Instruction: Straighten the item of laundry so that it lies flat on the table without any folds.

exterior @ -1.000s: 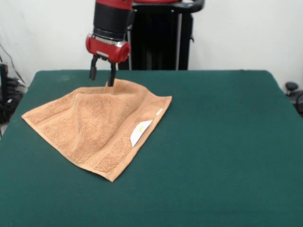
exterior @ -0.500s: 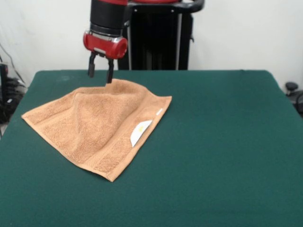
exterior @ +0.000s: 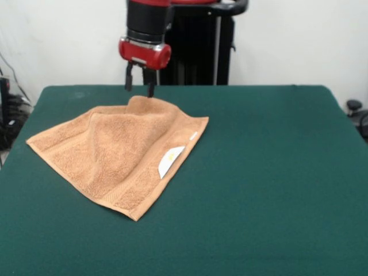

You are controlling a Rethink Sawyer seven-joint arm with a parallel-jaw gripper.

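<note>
The gripper is seen with its fingers apart and empty, held just above the towel, which lies below it and toward the camera, its top corner bunched into a raised fold. The terry is judged soft, light and limp, best pinched at a corner or border band. Bare table lies open to the picture's right; its edge is close on the left.

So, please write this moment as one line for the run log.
gripper: open, above towel's far corner, not holding | towel: still folded, raised ridge, white label showing | table: green | task: not done
</note>
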